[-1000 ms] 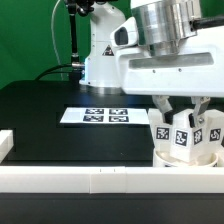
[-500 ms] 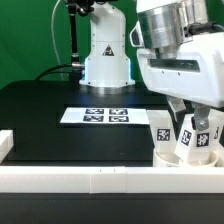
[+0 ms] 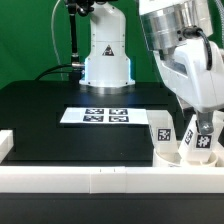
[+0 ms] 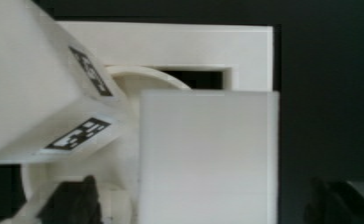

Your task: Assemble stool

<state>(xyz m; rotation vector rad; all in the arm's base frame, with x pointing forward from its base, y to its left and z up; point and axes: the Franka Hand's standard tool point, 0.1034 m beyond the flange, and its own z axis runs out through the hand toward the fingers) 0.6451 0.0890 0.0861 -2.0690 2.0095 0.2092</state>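
The stool's round white seat (image 3: 176, 156) lies at the exterior view's right, just behind the front rail. Tagged white block legs stand upright on it; one (image 3: 161, 130) is free on its left side. My gripper (image 3: 204, 124) hangs over another leg (image 3: 201, 141). In the wrist view that leg (image 4: 205, 140) runs between my two dark fingers (image 4: 72, 200), with a gap on each side, so the gripper (image 4: 205, 203) is open and holds nothing. A neighbouring tagged leg (image 4: 46, 90) fills the picture beside it.
The marker board (image 3: 105, 116) lies on the black table (image 3: 60, 105) in the middle. A long white border rail (image 3: 90, 178) runs along the front, with a short piece (image 3: 5, 145) at the exterior view's left. The arm's white base (image 3: 105, 60) stands behind.
The jaws have opened and let go of the leg they were shut on. The arm's wrist has swung toward the exterior view's right.
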